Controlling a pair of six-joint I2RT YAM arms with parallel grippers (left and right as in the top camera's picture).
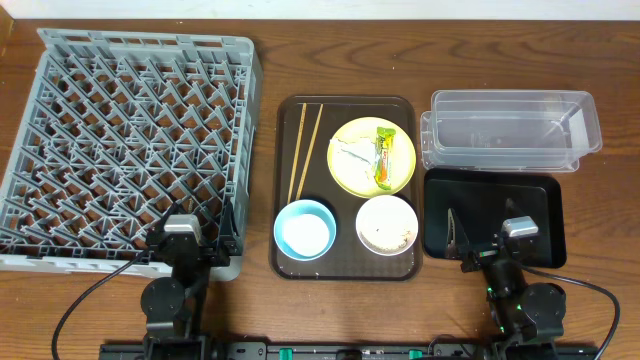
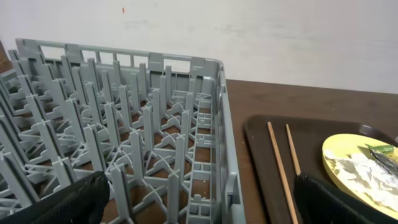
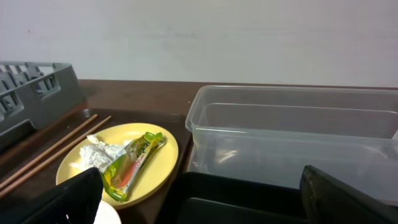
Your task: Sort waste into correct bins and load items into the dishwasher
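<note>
The brown serving tray [image 1: 345, 262] carries the chopsticks [image 1: 303, 150], a light blue bowl [image 1: 304, 229], a white bowl [image 1: 361, 215] holding rice scraps [image 1: 385, 232], and the yellow plate [image 1: 403, 158] bearing the crumpled tissue [image 1: 350, 157] and the snack wrapper [image 1: 383, 157]. To its right lie the clear tub [image 1: 510, 95] and black tray [image 1: 480, 200]; to its left, the grey dish rack [image 1: 130, 140]. The left gripper [image 2: 199, 205] hangs spread wide over the rack's near edge, and the right gripper [image 3: 199, 202] hangs likewise spread over the black tray.
</note>
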